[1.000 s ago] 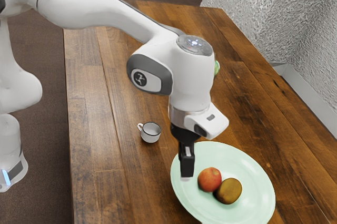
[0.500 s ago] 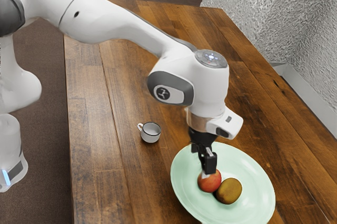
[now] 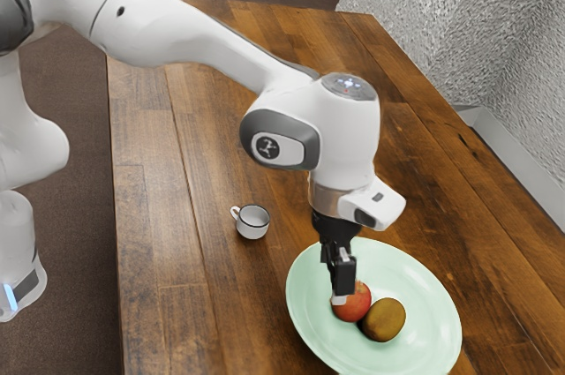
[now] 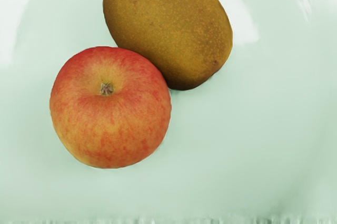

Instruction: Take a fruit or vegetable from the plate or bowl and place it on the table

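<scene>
Lowering off-centre could make the tool [image 3: 339, 296] roll the apple [image 4: 110, 118] against the kiwi [image 4: 168, 23]; whether it is spread, I cannot tell.

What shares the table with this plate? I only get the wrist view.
Observer: A small white mug, in the exterior view.

Operator: On which side of the plate is it?

Observer: Toward the exterior view's left and farther up that view, a little apart from the plate, on the table.

Operator: Does its handle point at the plate?

Observer: No, the handle points away, toward the exterior view's left.
</scene>
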Action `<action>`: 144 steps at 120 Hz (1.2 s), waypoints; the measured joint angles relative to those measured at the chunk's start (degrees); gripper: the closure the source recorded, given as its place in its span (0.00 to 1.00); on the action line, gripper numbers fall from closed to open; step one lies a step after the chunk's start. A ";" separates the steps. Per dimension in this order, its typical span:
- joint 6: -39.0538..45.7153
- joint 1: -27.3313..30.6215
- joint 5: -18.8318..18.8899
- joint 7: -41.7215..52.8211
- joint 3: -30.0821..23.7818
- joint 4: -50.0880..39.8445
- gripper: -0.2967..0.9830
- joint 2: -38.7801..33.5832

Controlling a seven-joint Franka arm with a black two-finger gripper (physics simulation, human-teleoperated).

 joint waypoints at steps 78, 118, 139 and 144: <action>-15.02 -22.24 1.07 11.15 1.92 24.15 0.23 1.76; -18.87 25.10 1.23 14.28 9.63 17.38 0.23 4.22; -17.13 18.46 0.55 15.87 4.81 16.26 0.23 4.21; -16.77 15.21 0.33 16.23 3.58 16.02 0.23 4.22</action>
